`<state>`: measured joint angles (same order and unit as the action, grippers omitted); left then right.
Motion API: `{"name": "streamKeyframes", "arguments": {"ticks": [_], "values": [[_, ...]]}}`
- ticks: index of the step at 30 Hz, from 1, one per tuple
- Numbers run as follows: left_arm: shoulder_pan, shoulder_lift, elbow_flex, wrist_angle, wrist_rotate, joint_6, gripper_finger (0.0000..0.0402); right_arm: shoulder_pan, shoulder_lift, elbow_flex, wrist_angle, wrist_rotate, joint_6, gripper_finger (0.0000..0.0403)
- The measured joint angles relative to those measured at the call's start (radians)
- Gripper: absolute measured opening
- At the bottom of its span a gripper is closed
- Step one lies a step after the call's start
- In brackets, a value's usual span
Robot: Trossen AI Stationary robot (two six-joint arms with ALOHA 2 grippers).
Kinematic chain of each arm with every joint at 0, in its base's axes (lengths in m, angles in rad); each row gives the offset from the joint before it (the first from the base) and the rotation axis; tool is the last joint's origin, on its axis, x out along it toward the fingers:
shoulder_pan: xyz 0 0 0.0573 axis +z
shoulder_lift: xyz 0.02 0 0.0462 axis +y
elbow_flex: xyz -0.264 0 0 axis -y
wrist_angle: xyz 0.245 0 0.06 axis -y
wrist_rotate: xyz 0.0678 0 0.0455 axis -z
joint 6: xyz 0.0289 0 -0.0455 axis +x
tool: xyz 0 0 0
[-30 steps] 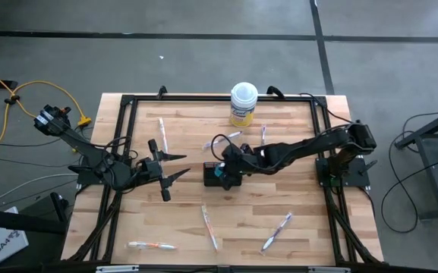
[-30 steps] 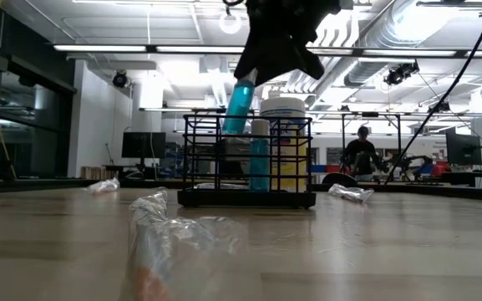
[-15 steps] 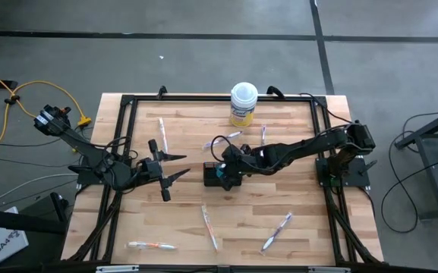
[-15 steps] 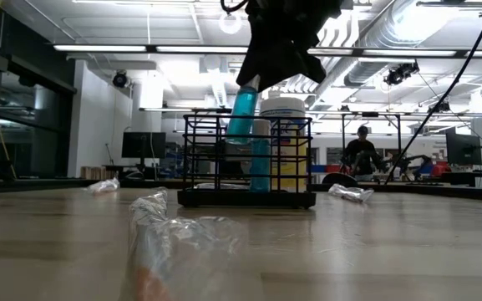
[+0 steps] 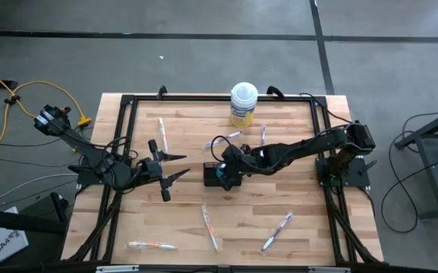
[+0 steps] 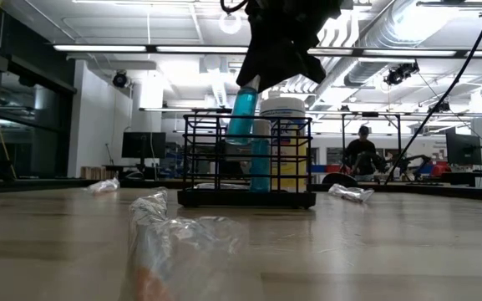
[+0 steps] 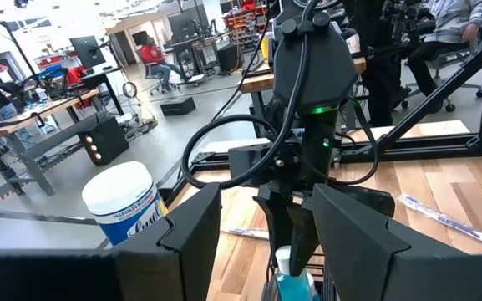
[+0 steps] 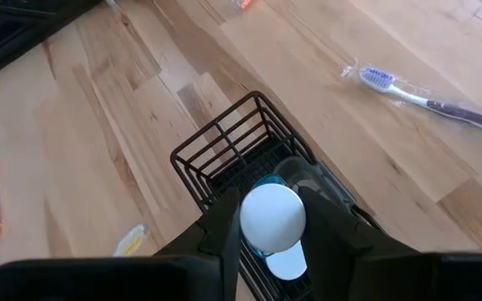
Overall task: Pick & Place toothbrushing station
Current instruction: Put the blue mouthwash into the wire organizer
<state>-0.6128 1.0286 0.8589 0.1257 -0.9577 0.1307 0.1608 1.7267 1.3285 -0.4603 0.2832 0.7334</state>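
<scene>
The black wire-mesh holder (image 5: 212,175) stands mid-table; in the low view (image 6: 247,163) one teal white-capped tube (image 6: 260,163) stands upright inside it. My right gripper (image 5: 223,171) hangs right over the holder, shut on a second teal tube (image 6: 242,113). My left gripper (image 5: 182,164) waits open, level, a short way to the holder's left, with nothing between its fingers (image 7: 182,242). Several wrapped toothbrushes lie flat on the wood, such as one (image 5: 209,226) near the front and one (image 8: 428,96) beside the holder. My right gripper pinches the teal tube between its two fingers at its upper, white-capped end (image 8: 272,217), coming slanting down from the table's right side. The tube hangs tilted below the fingers. Its lower end (image 6: 239,138) reaches just inside the holder's top; whether it touches the wires I cannot tell.
A yellow round tub with a white lid (image 5: 244,105) stands at the table's far edge behind the holder. More wrapped toothbrushes lie at the far left (image 5: 162,133), front left (image 5: 152,246) and front right (image 5: 277,231). A black frame (image 5: 203,98) runs around the tabletop.
</scene>
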Motion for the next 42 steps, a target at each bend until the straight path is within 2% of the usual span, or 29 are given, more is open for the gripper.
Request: {"name": "streamKeyframes", "arguments": {"ticks": [11,27,32,39,42], "values": [[0.000,0.000,0.000,0.001,0.000,0.003,0.0182,-0.039,0.107,0.000,0.075,-0.083,-0.023,0.0090],[0.000,0.000,-0.001,-0.006,0.000,0.000,0.0182,-0.043,0.107,0.001,0.060,-0.102,-0.027,0.0090],[0.000,0.000,-0.001,-0.006,0.000,0.000,0.0182,-0.043,0.107,0.001,0.060,-0.107,-0.027,0.0110],[0.000,0.000,-0.001,-0.006,0.000,0.000,0.0182,-0.043,0.107,0.001,0.063,-0.146,-0.027,0.0090],[0.000,0.000,-0.001,-0.006,0.000,0.000,0.0182,-0.042,0.107,0.001,0.075,-0.149,-0.027,0.0109]]}}
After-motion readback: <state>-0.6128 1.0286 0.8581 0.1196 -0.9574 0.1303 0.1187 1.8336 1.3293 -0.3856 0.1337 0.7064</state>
